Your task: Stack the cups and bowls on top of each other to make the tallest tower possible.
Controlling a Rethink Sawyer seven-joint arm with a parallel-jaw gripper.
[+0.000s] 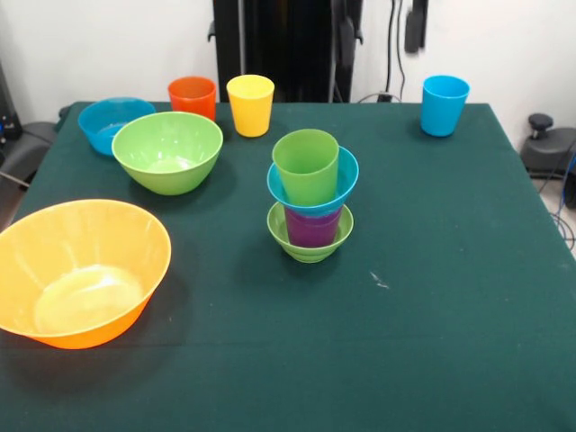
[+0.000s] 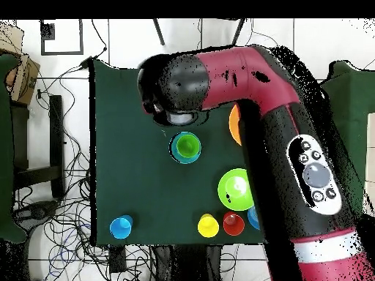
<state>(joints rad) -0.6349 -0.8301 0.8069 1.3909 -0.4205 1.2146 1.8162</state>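
1. The tower (image 1: 311,198) is standing upright mid-table: small green bowl (image 1: 310,238), purple cup (image 1: 312,225), small blue bowl (image 1: 312,184), green cup (image 1: 306,165).
2. The orange bowl (image 1: 79,270) is sitting upright at the front view's near left.
3. The medium green bowl (image 1: 167,150) is resting just beside the medium blue bowl (image 1: 112,123).
4. The orange cup (image 1: 193,96) and yellow cup (image 1: 250,104) are standing side by side at the far edge.
5. The light blue cup (image 1: 445,104) is standing alone, well apart.

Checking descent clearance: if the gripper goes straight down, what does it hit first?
Probably bare table just beside the tower, not the tower itself; the arm hides most of the gripper, so it's uncertain.
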